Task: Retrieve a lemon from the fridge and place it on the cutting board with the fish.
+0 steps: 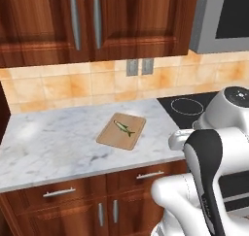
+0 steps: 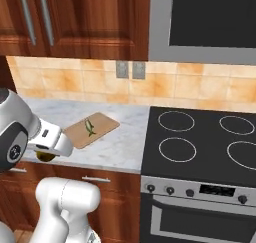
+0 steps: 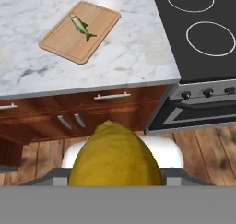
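fish (image 1: 124, 128) on cutting board (image 1: 109, 137) | board left of stove (image 2: 200, 142) | lemon (image 3: 115, 158) probably before counter (image 1: 48, 147)

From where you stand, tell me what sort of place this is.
A home kitchen, rendered rather than real. A marble countertop runs over reddish wooden cabinets, a black cooktop sits above an oven, and a cutting board holds a fish.

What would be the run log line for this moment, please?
lemon: held in jaws | fish: on cutting board | lemon: not yet over counter
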### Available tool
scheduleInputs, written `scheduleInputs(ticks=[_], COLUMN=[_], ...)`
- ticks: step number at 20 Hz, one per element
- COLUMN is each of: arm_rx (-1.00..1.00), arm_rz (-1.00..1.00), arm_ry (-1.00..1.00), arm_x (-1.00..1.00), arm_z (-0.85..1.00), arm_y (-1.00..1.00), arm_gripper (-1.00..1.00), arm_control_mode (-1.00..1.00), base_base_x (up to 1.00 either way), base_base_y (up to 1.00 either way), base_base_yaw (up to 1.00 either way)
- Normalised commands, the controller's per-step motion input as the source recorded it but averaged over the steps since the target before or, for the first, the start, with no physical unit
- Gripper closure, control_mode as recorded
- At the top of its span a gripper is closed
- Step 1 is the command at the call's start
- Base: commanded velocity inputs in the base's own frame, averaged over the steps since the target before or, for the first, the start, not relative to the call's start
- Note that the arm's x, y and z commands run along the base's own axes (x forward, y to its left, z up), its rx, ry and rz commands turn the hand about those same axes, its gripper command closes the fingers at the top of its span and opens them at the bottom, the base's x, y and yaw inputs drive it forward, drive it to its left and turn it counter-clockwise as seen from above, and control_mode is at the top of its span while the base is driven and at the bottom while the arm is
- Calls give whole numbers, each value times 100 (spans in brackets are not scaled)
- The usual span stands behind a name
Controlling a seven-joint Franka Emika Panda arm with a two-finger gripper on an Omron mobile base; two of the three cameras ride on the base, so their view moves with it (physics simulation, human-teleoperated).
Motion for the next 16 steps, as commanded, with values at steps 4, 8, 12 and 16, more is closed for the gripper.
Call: scheduleInputs(ticks=[4, 8, 12, 16], arm_rx=[0, 0, 0, 0], arm_rz=[0, 0, 0, 0], arm_ry=[0, 0, 0, 0], arm_x=[0, 0, 0, 0], arm_z=[0, 0, 0, 0], arm_y=[0, 0, 0, 0], arm_gripper=[100, 100, 100, 100], arm_control_mode=[100, 100, 100, 100], base_base_x=[14, 0, 0, 17], base_base_y=[56, 73, 56, 19], base_base_yaw=[4, 0, 0, 0])
